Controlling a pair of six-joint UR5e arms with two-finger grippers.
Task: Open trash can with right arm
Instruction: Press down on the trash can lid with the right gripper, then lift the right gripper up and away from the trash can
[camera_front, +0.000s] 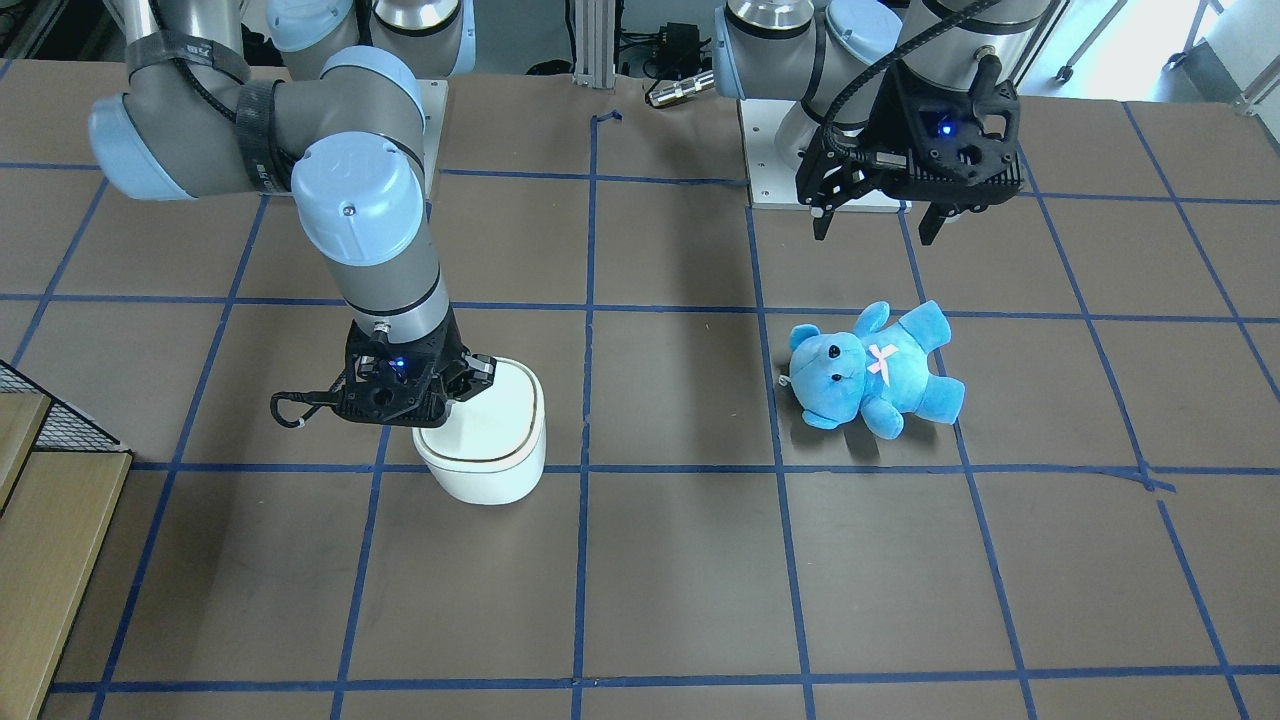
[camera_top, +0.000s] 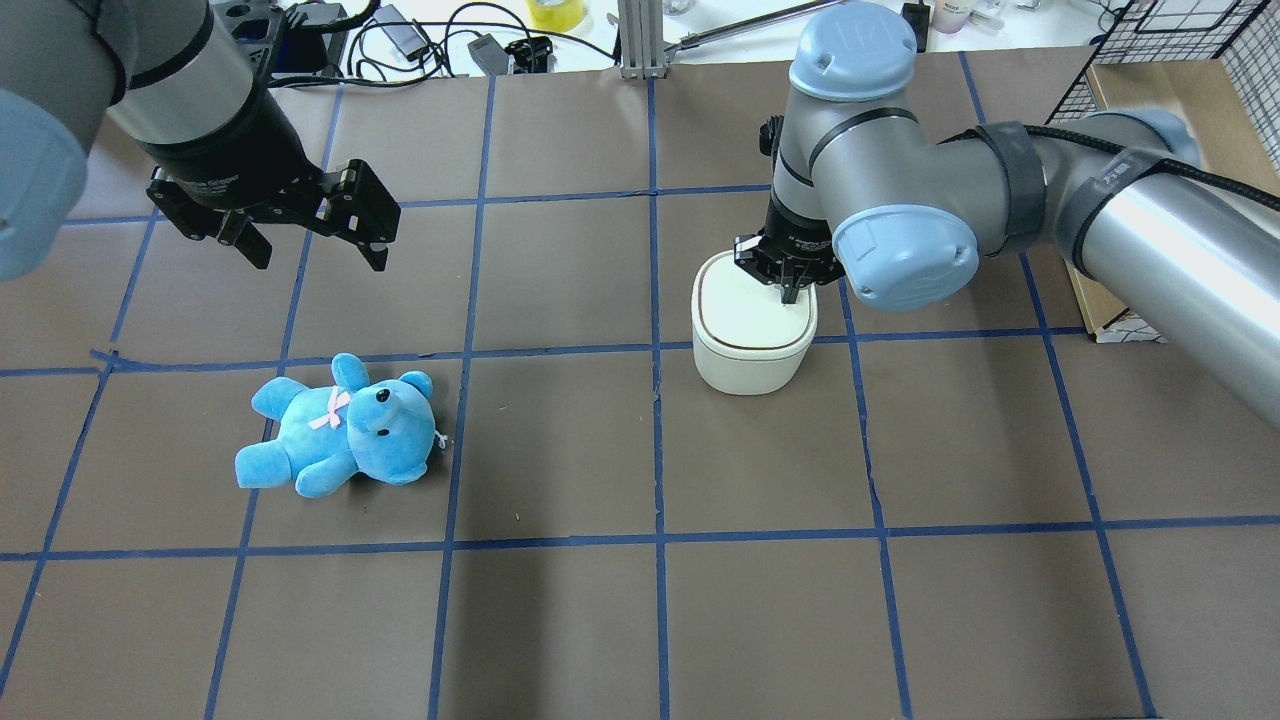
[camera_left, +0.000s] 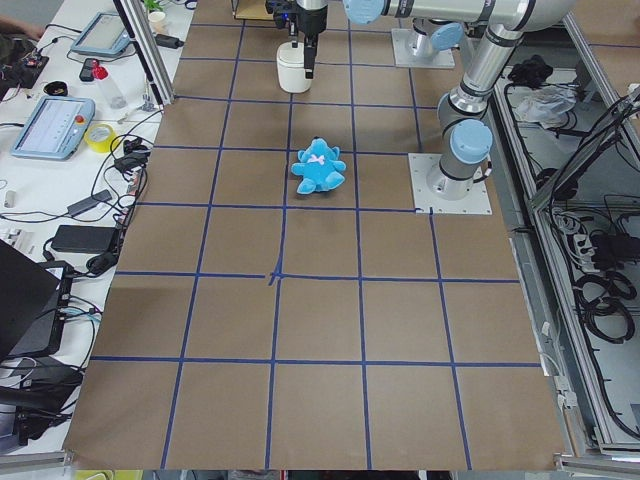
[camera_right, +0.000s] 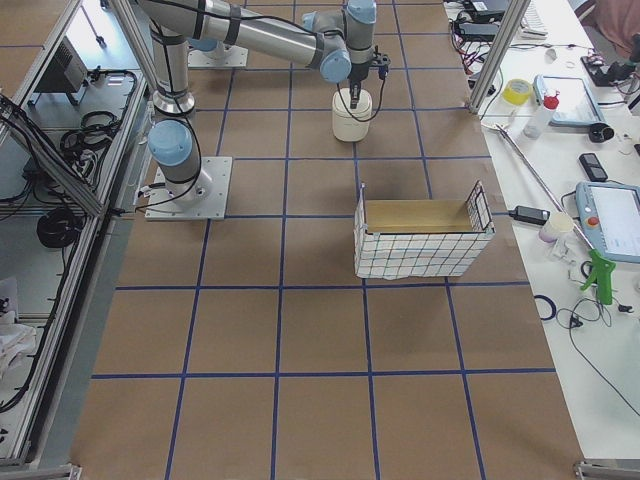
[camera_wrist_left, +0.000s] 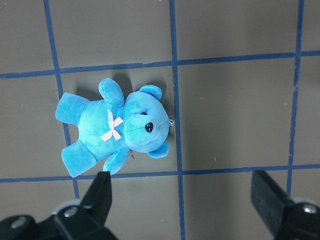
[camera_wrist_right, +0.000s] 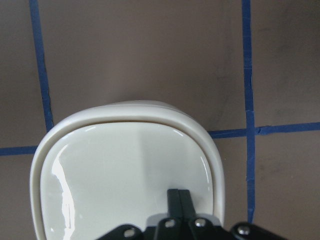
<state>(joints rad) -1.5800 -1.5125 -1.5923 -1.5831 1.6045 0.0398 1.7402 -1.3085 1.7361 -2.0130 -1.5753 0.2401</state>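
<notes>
White lid of your trash can lies flat, with the right gripper pinched together, gripping nothing, tips on it. Your left gripper hangs wide open, empty.

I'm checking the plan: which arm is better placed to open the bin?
Right. The right gripper, shut, is down at the bin, by its lid edge; the left gripper hangs open near the bear, well away from the bin.

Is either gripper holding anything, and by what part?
Nothing is held. The right gripper is shut, empty, over the trash can lid; the left gripper is open, empty.
</notes>
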